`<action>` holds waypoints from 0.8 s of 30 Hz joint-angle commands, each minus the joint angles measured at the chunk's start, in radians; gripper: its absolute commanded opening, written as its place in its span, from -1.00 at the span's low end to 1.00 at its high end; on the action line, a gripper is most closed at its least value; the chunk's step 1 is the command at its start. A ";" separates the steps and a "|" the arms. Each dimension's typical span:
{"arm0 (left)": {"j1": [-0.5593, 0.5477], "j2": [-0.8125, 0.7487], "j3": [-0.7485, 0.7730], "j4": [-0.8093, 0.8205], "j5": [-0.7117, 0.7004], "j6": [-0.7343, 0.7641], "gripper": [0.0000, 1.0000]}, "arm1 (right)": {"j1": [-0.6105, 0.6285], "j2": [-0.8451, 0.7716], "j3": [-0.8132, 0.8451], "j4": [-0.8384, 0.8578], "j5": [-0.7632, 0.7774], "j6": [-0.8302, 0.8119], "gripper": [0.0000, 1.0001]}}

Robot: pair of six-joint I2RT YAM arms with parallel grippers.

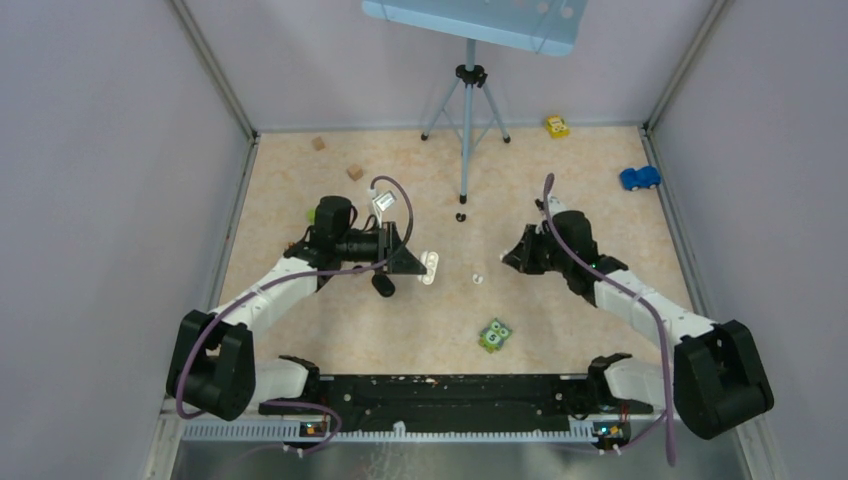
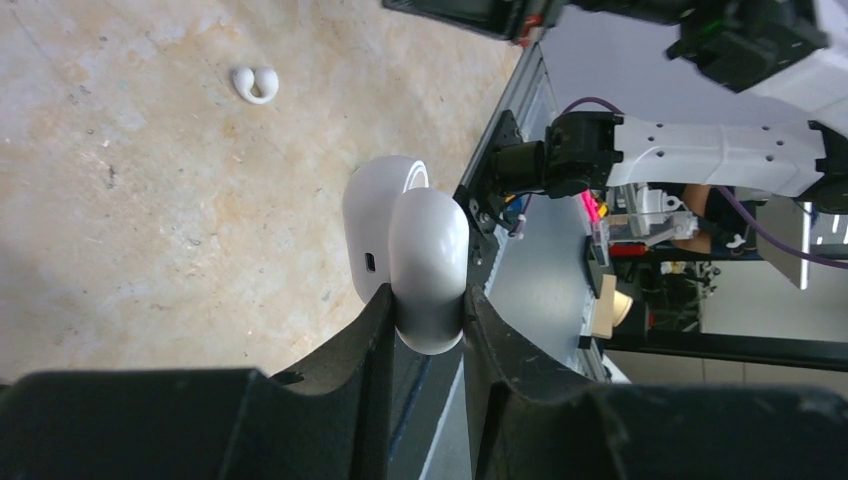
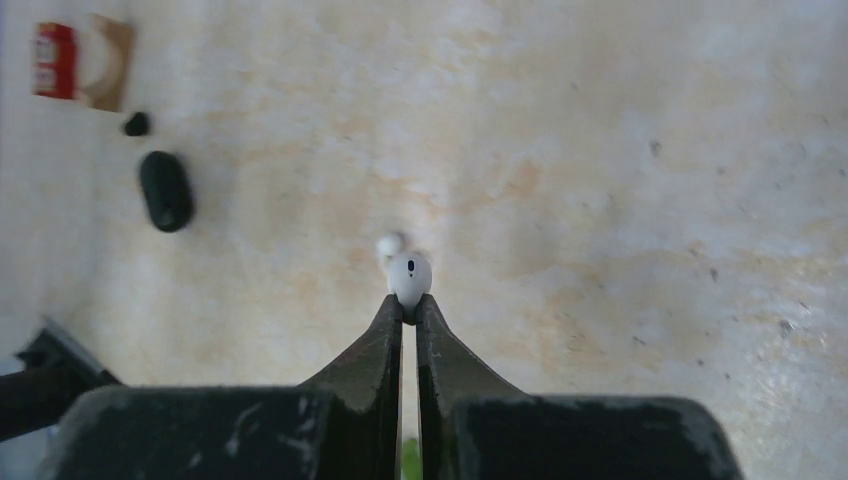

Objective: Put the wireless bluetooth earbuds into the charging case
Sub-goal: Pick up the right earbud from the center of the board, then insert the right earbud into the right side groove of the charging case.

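My left gripper point(image 1: 420, 262) point(image 2: 428, 300) is shut on the white charging case point(image 1: 431, 266) point(image 2: 428, 250). The case hangs open above the table, one rounded half between the jaws and the half with the port beside it. My right gripper point(image 1: 508, 260) point(image 3: 409, 305) is shut on a tiny white earbud point(image 3: 409, 276) at its fingertips, low over the table. A small white blob just beyond it is too blurred to identify. Another white earbud point(image 1: 478, 278) point(image 2: 255, 84) lies on the table between the two grippers.
A black case point(image 1: 383, 285) point(image 3: 165, 190) lies below the left gripper, with a black bud point(image 3: 136, 124) near it. Another black bud sits by the tripod point(image 1: 467, 110). An owl card point(image 1: 495, 335), a blue car point(image 1: 640, 178), a yellow toy point(image 1: 556, 126) and wooden cubes point(image 1: 355, 172) are scattered around.
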 commanded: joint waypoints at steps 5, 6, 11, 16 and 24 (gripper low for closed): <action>-0.019 -0.058 -0.028 0.051 -0.066 0.182 -1.00 | 0.037 -0.081 0.234 -0.130 -0.364 0.103 -1.00; -0.021 -0.063 -0.032 0.054 -0.069 0.199 -1.00 | 0.042 -0.069 0.258 -0.144 -0.398 0.118 -1.00; -0.038 -0.073 -0.031 0.061 -0.072 0.255 -1.00 | 0.135 -0.050 0.346 -0.164 -0.429 0.166 -1.00; -0.050 -0.053 0.020 0.003 -0.063 0.277 -1.00 | 0.182 0.005 0.430 -0.202 -0.461 0.150 -1.00; -0.066 -0.052 0.062 -0.029 -0.043 0.224 -1.00 | 0.264 0.077 0.478 -0.203 -0.391 0.131 -1.00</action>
